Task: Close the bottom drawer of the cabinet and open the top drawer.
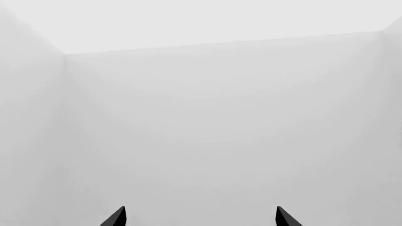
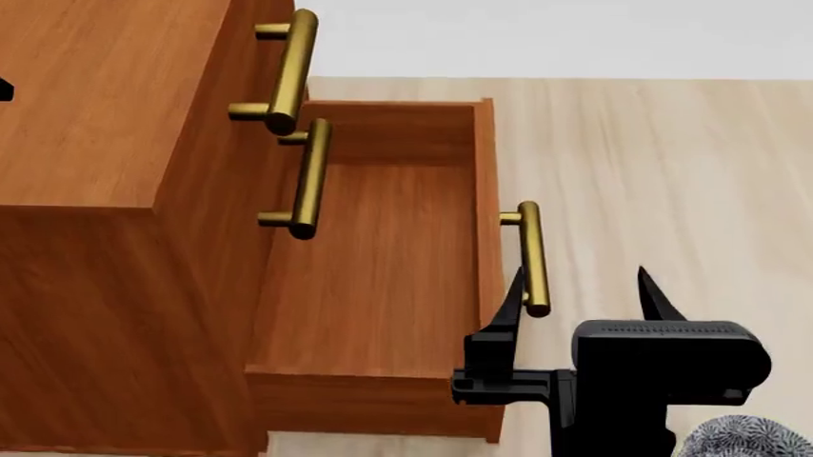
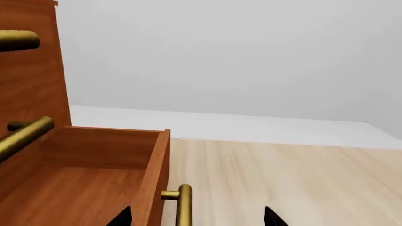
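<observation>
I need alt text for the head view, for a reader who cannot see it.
The bottom drawer of the cabinet stands pulled out, its tray empty. The right gripper is open around the near end of its brass handle; the two drawers above are shut.

Reddish-brown cabinet (image 2: 89,190), three brass-handled drawers.
The bottom drawer (image 2: 381,276) stands pulled fully out, tray bare; the top drawer (image 2: 261,57) sits shut.

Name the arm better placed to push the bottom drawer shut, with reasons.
Right. The right gripper is open at the bottom drawer's handle; the left wrist view shows only blank walls.
</observation>
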{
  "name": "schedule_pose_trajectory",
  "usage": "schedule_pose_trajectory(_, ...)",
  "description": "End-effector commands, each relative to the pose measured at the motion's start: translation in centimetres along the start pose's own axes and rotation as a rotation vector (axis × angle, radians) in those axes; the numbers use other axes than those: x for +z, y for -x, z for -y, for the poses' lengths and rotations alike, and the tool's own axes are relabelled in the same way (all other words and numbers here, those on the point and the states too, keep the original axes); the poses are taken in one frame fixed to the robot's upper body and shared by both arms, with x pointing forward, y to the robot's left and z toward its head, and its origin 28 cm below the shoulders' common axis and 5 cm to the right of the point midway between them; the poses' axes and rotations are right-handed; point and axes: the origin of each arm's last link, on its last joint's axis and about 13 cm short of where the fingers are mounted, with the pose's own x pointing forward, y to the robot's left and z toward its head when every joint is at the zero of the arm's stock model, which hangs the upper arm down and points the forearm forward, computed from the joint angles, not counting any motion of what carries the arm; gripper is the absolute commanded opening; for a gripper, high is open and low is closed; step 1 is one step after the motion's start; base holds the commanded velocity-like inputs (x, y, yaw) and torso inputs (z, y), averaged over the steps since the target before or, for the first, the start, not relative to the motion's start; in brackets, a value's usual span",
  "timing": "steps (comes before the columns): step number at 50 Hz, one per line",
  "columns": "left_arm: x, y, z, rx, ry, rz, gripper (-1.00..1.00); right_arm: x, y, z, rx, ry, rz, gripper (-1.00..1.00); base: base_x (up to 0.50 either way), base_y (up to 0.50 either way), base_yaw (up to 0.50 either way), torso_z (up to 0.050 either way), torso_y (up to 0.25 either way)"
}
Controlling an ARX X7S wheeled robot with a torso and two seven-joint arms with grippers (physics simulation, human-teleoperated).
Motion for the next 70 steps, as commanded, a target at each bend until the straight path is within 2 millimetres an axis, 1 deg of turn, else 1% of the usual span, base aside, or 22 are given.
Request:
schedule_pose_trajectory(1,0.1,0.0,0.0,0.000,0.001,-0.001,1.00,0.0,0.0,0.0,0.001,-0.001,0.000,1.00,0.00,0.00,0.00,0.000,-0.195)
schedule_pose_trajectory(6,0.2,-0.1,0.0,0.001,0.013,-0.001,1.00,0.0,-0.1,0.0,-0.003,0.003,0.000,1.00,0.00,0.00,0.00,0.000,-0.119)
schedule_pose_trajectory(14,0.1,0.0,-0.1,0.002,0.006,0.001,1.00,0.5,-0.8,1.0,-0.138,0.049,-0.032,1.00,0.00,0.00,0.00,0.000,0.000)
schedule_pose_trajectory(18,0.1,0.0,0.0,0.001,0.004,0.001,1.00,0.3,-1.2,1.4,-0.217,0.089,-0.072,1.00,0.00,0.00,0.00,0.000,0.000)
schedule_pose_trajectory(23,0.1,0.1,-0.1,0.004,0.001,0.002,1.00,-0.2,-1.9,2.0,-0.274,0.143,-0.123,1.00,0.00,0.00,0.00,0.000,0.000)
schedule_pose_trajectory(35,0.1,0.1,-0.1,0.002,-0.002,0.002,1.00,-1.2,-3.2,2.5,-0.314,0.209,-0.180,1.00,0.00,0.00,0.00,0.000,0.000)
schedule_pose_trajectory(37,0.1,0.1,-0.1,0.001,-0.003,0.002,1.00,-1.3,-3.4,2.6,-0.340,0.244,-0.198,1.00,0.00,0.00,0.00,0.000,0.000)
schedule_pose_trajectory(51,0.0,0.1,-0.2,0.006,-0.005,0.000,1.00,-2.2,-4.5,2.6,-0.326,0.286,-0.225,1.00,0.00,0.00,0.00,0.000,0.000)
schedule_pose_trajectory(70,-0.1,0.3,-0.4,0.014,-0.005,0.000,1.00,-4.1,-6.2,1.9,-0.286,0.371,-0.298,1.00,0.00,0.00,0.00,0.000,0.000)
